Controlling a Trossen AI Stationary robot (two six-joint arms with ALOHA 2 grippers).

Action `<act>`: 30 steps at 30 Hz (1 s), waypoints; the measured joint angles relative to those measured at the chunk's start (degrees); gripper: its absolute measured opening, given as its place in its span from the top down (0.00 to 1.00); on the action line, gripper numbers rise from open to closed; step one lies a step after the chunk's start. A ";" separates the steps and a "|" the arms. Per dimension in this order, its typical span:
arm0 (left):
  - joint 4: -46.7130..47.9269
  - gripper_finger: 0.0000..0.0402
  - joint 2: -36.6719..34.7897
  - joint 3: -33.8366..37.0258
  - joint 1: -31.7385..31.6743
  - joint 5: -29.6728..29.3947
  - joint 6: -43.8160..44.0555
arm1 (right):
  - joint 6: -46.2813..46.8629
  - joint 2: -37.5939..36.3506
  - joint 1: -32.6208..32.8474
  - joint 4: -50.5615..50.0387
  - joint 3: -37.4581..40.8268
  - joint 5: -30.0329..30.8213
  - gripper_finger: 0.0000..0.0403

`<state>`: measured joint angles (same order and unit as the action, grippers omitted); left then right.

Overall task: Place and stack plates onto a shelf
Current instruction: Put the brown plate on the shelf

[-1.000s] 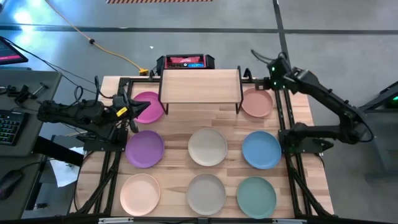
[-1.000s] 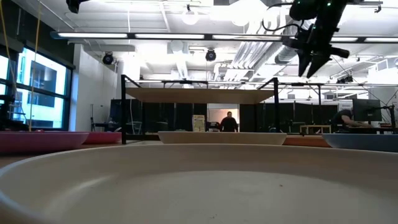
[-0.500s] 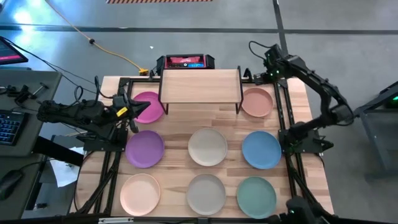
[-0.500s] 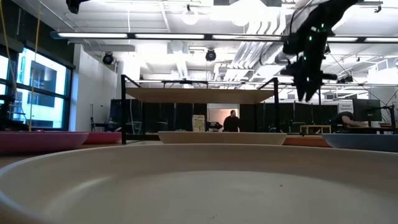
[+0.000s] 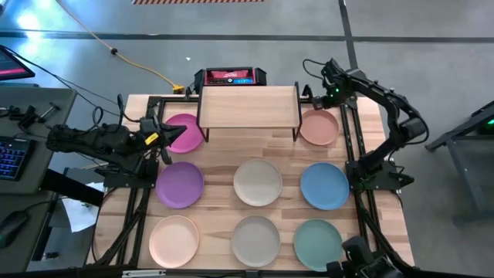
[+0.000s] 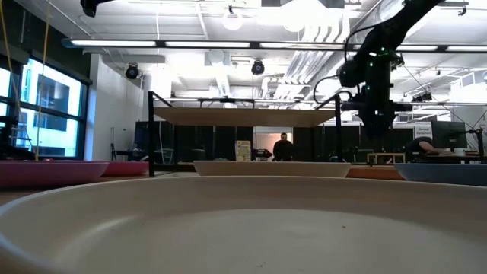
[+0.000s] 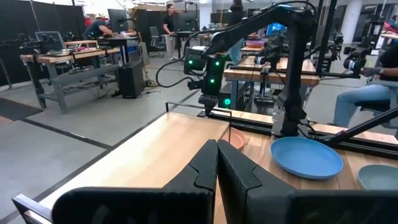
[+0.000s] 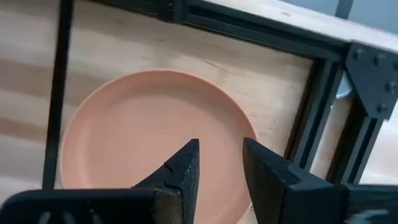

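Eight plates lie flat on the tabletop. At the left are pink (image 5: pixel 184 131), purple (image 5: pixel 180 184) and pale peach (image 5: pixel 174 239). In the middle are cream (image 5: pixel 258 182) and beige (image 5: pixel 255 235). At the right are darker peach (image 5: pixel 319 127), blue (image 5: pixel 324 185) and teal (image 5: pixel 317 241). The light-wood shelf (image 5: pixel 248 106) stands on its black legs at the far middle, its top bare. My right gripper (image 8: pixel 221 155) hangs a little open above the darker peach plate (image 8: pixel 143 124), pointing down and touching nothing. My left gripper (image 7: pixel 217 158) is shut and empty beside the pink plate.
Black frame rails (image 5: pixel 351 139) run along the table's left and right sides. One rail (image 8: pixel 323 130) passes close beside the darker peach plate. A red-and-black device (image 5: pixel 229 76) sits behind the shelf. People work at benches in the room beyond.
My right gripper has come down from high above and moved a little toward the table's left, over the darker peach plate at the far right. It has tipped to point straight down. No plate has moved.
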<state>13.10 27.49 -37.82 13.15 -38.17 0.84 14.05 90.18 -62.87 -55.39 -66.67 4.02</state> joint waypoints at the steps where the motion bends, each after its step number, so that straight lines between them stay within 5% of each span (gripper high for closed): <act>1: 0.00 0.99 -0.02 0.00 0.01 0.00 0.00 | 1.21 0.16 -0.04 0.22 0.00 0.25 0.74; 22: -0.02 0.99 -0.01 0.00 0.02 0.00 -0.47 | 9.03 6.73 0.39 3.72 0.04 6.71 0.74; 30: -0.01 0.99 0.00 0.00 0.00 0.01 -0.50 | -3.83 6.75 0.18 3.62 0.04 8.63 0.74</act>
<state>13.09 27.48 -37.82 13.15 -38.16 0.34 10.22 96.92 -62.69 -51.77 -66.63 12.65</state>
